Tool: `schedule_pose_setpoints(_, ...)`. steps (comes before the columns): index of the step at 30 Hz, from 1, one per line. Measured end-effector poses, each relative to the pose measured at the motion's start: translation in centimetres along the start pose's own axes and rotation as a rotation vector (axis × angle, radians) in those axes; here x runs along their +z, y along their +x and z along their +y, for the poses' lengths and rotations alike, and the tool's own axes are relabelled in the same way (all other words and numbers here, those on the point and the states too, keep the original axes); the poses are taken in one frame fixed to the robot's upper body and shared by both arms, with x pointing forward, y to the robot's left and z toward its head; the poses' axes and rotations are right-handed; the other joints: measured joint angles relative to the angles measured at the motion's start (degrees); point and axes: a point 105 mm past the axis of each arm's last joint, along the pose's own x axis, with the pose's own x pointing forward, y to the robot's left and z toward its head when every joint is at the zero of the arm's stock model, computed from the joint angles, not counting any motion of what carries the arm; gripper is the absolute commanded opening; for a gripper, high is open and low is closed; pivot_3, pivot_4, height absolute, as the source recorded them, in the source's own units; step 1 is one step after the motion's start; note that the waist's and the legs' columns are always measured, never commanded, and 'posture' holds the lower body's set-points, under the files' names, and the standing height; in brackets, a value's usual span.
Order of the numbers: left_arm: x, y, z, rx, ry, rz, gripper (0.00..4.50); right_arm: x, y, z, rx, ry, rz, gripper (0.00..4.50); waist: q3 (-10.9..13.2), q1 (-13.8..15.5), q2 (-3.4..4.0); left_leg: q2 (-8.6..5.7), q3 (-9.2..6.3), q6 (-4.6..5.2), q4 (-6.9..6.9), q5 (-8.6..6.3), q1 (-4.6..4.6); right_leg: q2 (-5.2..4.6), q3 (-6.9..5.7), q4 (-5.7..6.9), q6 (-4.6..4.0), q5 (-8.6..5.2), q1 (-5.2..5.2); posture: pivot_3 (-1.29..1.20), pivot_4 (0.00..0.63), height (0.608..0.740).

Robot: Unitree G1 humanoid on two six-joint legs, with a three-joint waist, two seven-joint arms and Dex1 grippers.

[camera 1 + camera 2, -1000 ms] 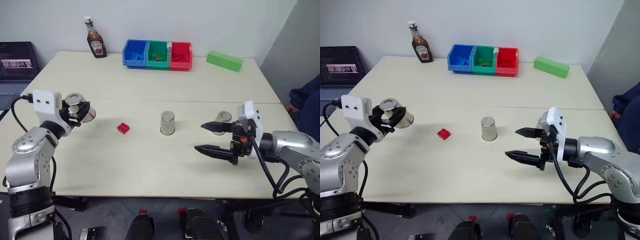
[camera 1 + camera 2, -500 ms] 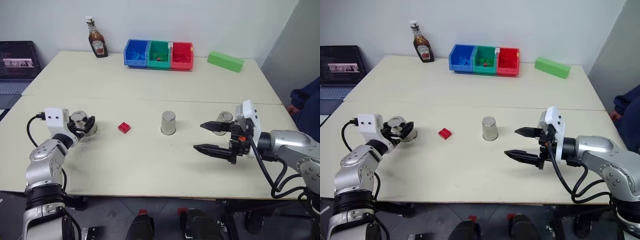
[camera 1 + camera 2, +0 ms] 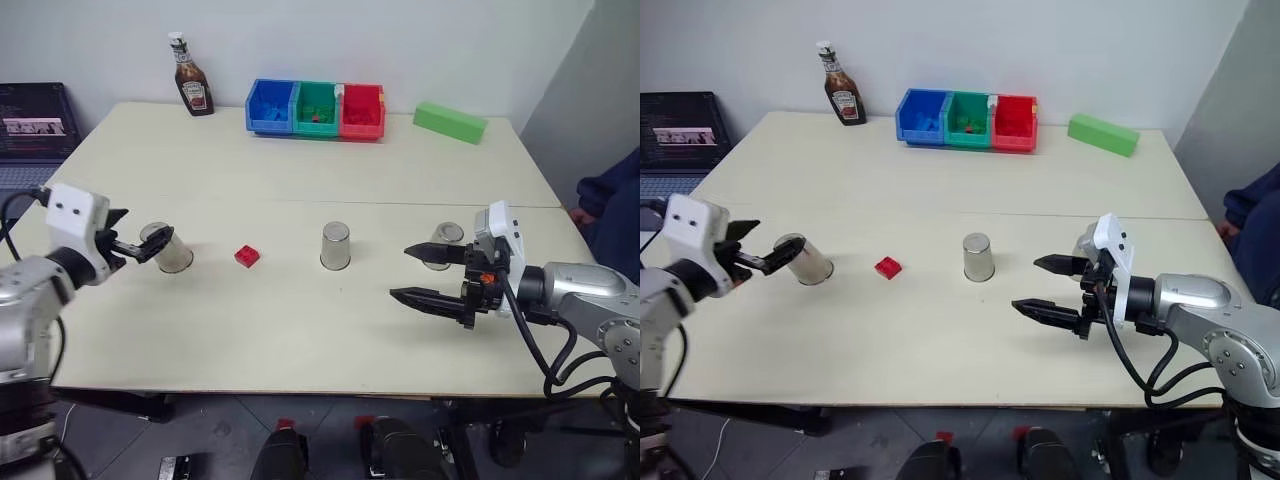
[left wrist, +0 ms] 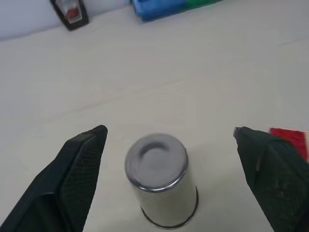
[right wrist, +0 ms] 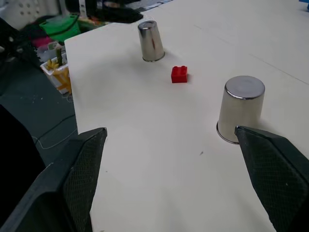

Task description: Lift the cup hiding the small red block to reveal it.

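Left hand (image 3: 150,246) spread beside cup (image 3: 172,250), seemingly just clear; small red block (image 3: 246,256) bare on counter (image 3: 300,320); right hand (image 3: 420,275) spread.

Head stereo overhead, wrist cameras close

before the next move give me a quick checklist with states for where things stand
1. small red block uncovered on the table: ok
2. Lifted cup set back down, upside down, left of the block: ok
3. Left pincer open, fingers clear of that cup: ok
4. Right pincer open, holding nothing: ok
5. Middle cup upright on its rim, untouched: ok
6. Right cup partly behind the right pincer, contact: cannot tell
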Motion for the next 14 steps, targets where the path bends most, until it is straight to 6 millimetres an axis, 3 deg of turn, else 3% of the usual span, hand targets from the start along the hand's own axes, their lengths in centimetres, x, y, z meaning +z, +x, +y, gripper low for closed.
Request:
schedule_pose_setpoints(3,-0.4,-1.1,-2.7,-0.170,-0.035,0.063,4.47,0.0,0.1,0.0,0.003,0.003,-0.002,4.50,0.02,-0.02,0.03,0.00,0.03,0.00,-0.01,0.00,0.01,0.00,0.02,0.00,0.00,0.00,-0.01,0.00,0.150,0.740)
schedule_pose_setpoints(6,-1.0,-2.2,-6.7,-0.383,-0.075,0.112,4.47,-0.1,0.1,-0.2,0.005,0.013,-0.001,4.50,0.04,0.01,0.05,0.01,0.03,0.00,-0.03,0.00,0.00,0.00,0.02,-0.02,-0.01,-0.01,-0.04,0.00,0.150,0.740)
schedule_pose_setpoints(14,-1.9,-2.3,-6.5,-0.329,-0.067,0.147,4.47,-0.3,0.1,-0.1,0.015,0.020,0.002,4.50,0.04,0.05,0.06,0.01,0.02,0.00,-0.05,0.00,0.02,0.04,0.03,-0.03,-0.01,-0.02,-0.03,0.00,0.150,0.740)
